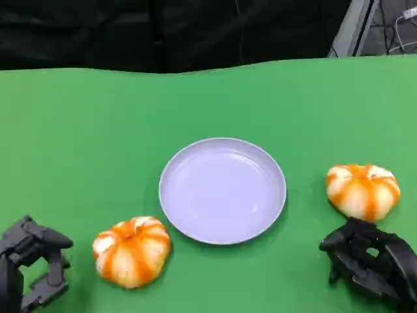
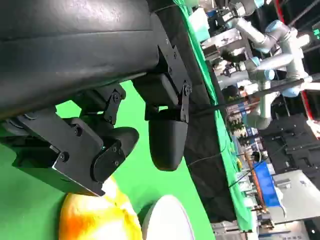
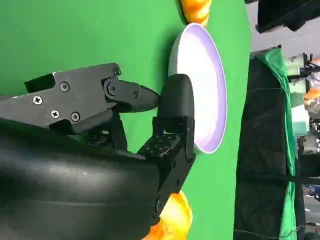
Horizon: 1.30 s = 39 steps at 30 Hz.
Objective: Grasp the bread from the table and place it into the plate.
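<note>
Two round orange-and-white bread rolls lie on the green table. One bread (image 1: pixel 132 251) sits front left of the empty lilac plate (image 1: pixel 221 189), the other bread (image 1: pixel 362 190) to the plate's right. My left hand (image 1: pixel 29 267) hovers left of the near bread, fingers only slightly apart, holding nothing. In the left wrist view that bread (image 2: pixel 95 217) lies just beyond my fingers (image 2: pixel 167 135), with the plate (image 2: pixel 167 222) past it. My right hand (image 1: pixel 371 261) sits just in front of the right bread, empty. The right wrist view has this bread (image 3: pixel 172 217) beside the hand (image 3: pixel 125 100) and the plate (image 3: pixel 205 85) ahead.
The green table (image 1: pixel 78 130) stretches wide behind the plate, ending at a black backdrop. The left wrist view looks past the table edge to other robot arms (image 2: pixel 270 40) and lab clutter.
</note>
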Each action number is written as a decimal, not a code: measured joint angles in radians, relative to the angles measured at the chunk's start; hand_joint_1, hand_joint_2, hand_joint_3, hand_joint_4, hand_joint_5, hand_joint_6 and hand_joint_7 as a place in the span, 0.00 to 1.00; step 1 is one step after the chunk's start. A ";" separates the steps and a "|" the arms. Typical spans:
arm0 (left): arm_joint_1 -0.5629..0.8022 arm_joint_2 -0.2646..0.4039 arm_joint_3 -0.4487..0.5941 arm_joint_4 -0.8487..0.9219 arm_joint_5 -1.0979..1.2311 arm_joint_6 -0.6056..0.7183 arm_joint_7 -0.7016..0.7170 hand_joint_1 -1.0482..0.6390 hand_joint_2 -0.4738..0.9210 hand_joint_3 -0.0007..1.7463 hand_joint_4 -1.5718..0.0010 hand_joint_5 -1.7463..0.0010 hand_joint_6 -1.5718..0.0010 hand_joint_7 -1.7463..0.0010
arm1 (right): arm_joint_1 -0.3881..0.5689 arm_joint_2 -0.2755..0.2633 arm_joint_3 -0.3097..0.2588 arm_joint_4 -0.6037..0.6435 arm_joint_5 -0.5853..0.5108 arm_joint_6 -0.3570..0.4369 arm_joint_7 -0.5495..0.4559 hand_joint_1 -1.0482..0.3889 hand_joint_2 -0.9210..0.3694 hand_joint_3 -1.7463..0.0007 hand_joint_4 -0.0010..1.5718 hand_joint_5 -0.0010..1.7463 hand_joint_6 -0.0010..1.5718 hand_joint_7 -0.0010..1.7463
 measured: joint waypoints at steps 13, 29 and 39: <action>0.002 -0.001 -0.015 -0.019 -0.087 0.031 -0.087 0.60 0.95 0.18 0.64 0.82 0.63 0.87 | 0.000 0.000 0.000 0.000 0.000 0.000 0.000 0.58 0.00 0.73 0.41 1.00 0.48 0.63; 0.018 -0.008 -0.025 -0.071 -0.281 0.105 -0.343 0.56 1.00 0.07 0.68 0.99 0.69 1.00 | -0.001 0.000 0.000 0.000 0.000 0.000 -0.004 0.58 0.00 0.73 0.40 1.00 0.47 0.63; 0.022 -0.008 -0.025 -0.071 -0.266 0.104 -0.346 0.56 1.00 0.06 0.68 1.00 0.70 1.00 | -0.001 0.000 0.000 0.001 0.000 0.001 -0.001 0.57 0.00 0.73 0.41 1.00 0.47 0.63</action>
